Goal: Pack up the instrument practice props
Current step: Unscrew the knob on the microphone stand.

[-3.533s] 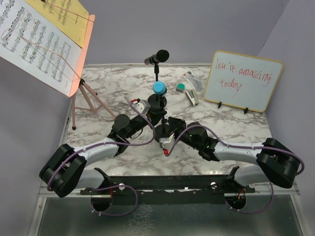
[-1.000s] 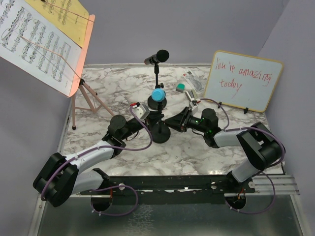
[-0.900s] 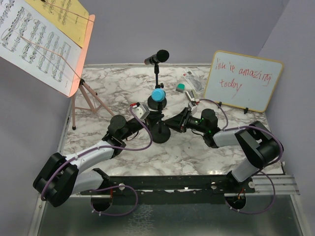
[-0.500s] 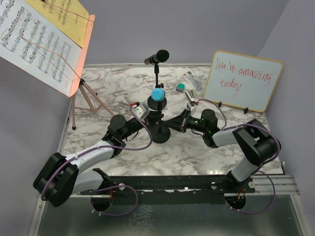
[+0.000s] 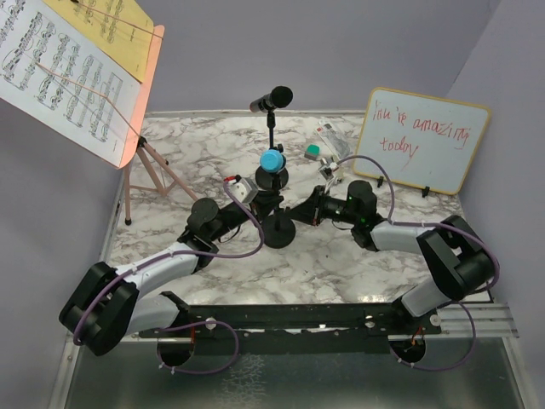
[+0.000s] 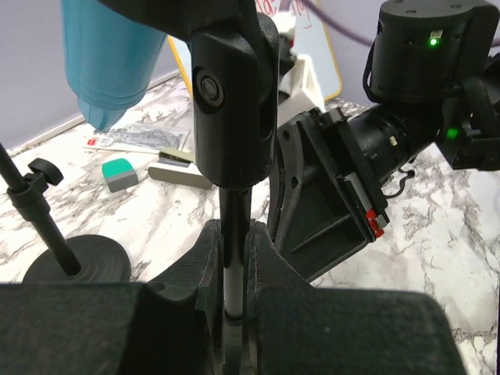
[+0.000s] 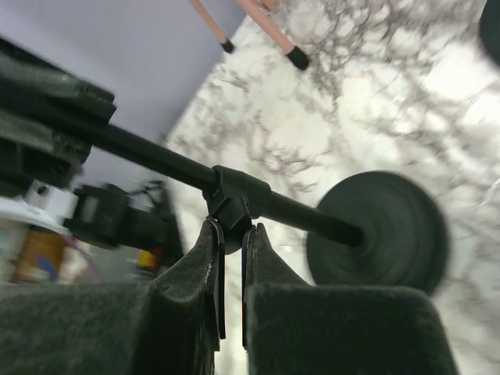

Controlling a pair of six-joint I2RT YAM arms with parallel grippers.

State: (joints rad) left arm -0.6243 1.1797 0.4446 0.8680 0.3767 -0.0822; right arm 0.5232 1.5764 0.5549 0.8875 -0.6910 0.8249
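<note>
Closing over the last second, my right gripper [image 5: 295, 212] has pinched down on the near mic pole [image 5: 278, 230], where a moment ago its jaws stood apart just beside it. From the right wrist view the fingers [image 7: 187, 312] meet on the small collar partway along the shaft. The round base lies beyond them over the marble, and whether it is off the surface I cannot tell. My left gripper [image 6: 233, 238] is clamped on the same shaft from the other side, just under the black clip joint, and it has not shifted. The blue microphone [image 5: 272, 160] sits in that clip at the top of the pole, near the middle of the table [image 5: 341, 264]. Just behind stands the far mic pole [image 5: 272, 128] carrying the black microphone [image 5: 272, 99]. Well to the left, the pink music rack [image 5: 129, 141] stands on its tripod legs with the sheet-music pages [image 5: 60, 68] on it. At the back right are the green eraser [image 5: 313, 152], the stapler [image 5: 335, 169] and the whiteboard [image 5: 421, 141] with red writing.
</note>
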